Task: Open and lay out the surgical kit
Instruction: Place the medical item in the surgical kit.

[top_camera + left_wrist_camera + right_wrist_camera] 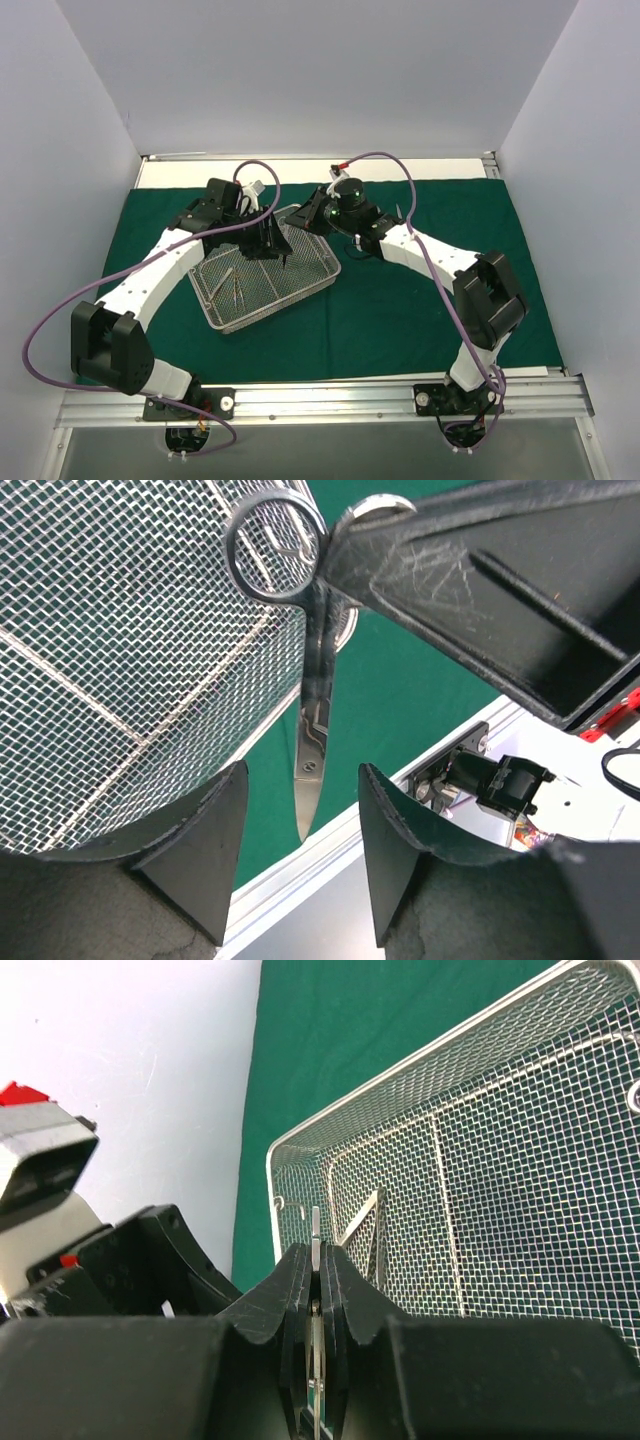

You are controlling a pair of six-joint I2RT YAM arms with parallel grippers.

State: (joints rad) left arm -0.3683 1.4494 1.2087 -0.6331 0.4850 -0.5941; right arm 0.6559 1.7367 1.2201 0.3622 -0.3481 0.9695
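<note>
— Where are the scissors [312,680]?
— Above the wire-mesh tray's [282,300] far end, with the right gripper [315,1260] clamped on their handle end.
— And the left gripper [300,810]?
— Spread wide, gripping nothing. The scissors' long axis points at it, blade tip in line with the gap between its fingers. Left is nearest the blade.

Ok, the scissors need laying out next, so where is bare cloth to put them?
Bare green cloth lies between the tray and the right arm, and near the front rail. Crowded: the tray's far end, where the open left gripper faces the right gripper, shut on scissors.
</note>
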